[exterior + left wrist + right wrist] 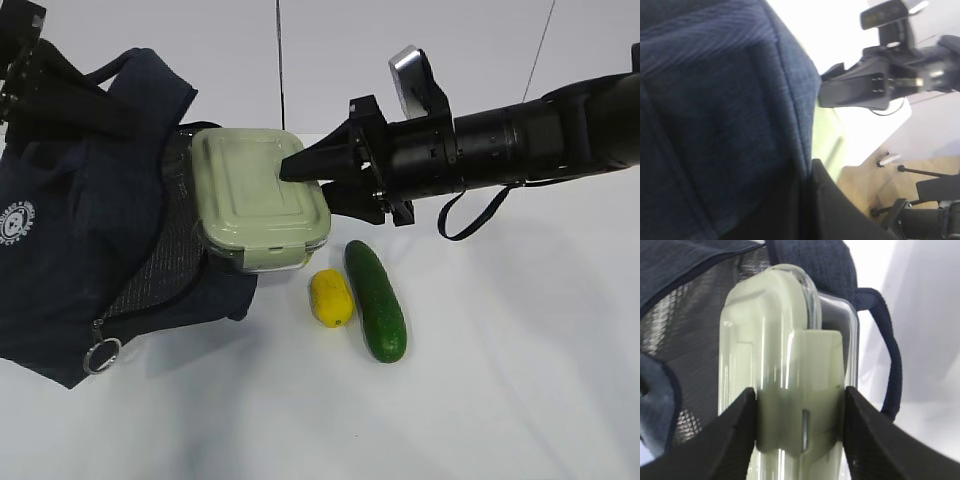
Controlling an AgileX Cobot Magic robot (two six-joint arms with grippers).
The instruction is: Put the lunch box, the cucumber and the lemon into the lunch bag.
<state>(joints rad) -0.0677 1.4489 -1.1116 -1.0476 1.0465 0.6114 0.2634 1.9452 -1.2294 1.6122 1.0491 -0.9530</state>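
Note:
The lunch box [255, 200], clear with a pale green lid, lies half inside the mouth of the navy lunch bag [60, 260]. My right gripper [305, 185] is shut on its near end; in the right wrist view the fingers [740, 435] press the lid clip of the lunch box [775, 330] from both sides. At the top left, my left gripper [20, 60] is shut on the bag's upper fabric [715, 125] and holds it up. On the table in front lie the yellow lemon [331, 297] and the dark green cucumber [376, 300], side by side and apart from both grippers.
The bag's zipper ring pull [101, 355] hangs at its lower front corner. A loop handle [890, 360] curves beside the box. The bag's grey mesh lining [690, 315] shows round the box. White table stretches to the right and front.

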